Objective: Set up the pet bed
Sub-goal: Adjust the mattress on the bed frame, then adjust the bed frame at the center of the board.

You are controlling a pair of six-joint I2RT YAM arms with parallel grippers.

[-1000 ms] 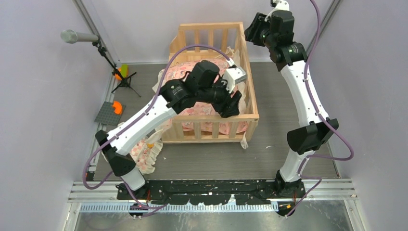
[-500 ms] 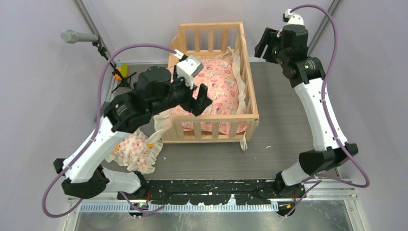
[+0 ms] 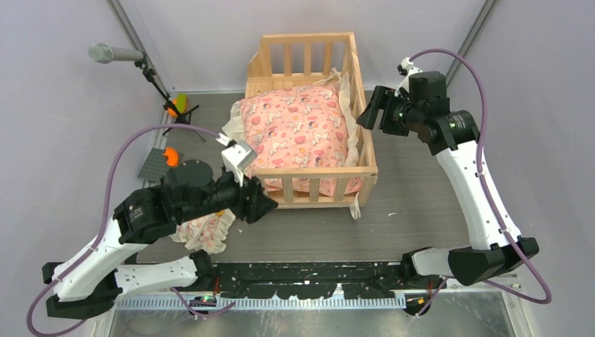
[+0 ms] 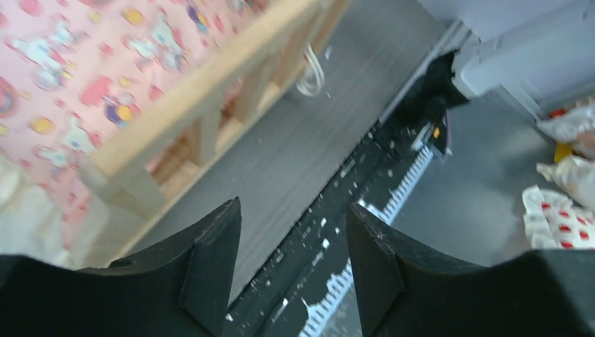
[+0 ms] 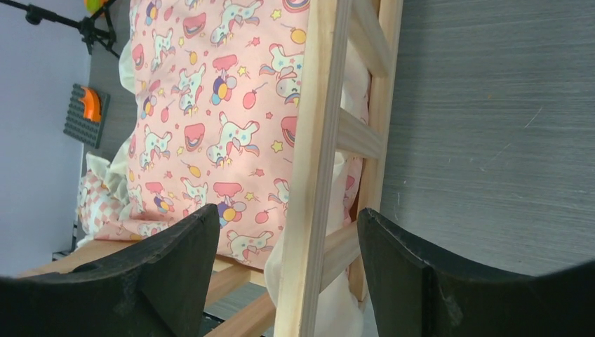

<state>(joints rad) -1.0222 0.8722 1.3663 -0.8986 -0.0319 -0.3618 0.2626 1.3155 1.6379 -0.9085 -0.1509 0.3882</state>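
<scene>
Top external view: the pet bed [image 3: 323, 170] stands on the grey table [image 3: 414, 203], its far end near the back wall. A pink cushion [image 3: 298, 130] lies inside the bed. The left gripper [image 3: 263, 203] is by the bed's near left corner, with its jaws spread and nothing between them. The right gripper [image 3: 368, 112] is just beside the bed's right rail, with its jaws wide apart and empty. A small frilly pillow [image 3: 207, 232] lies near the bed's near left corner
</scene>
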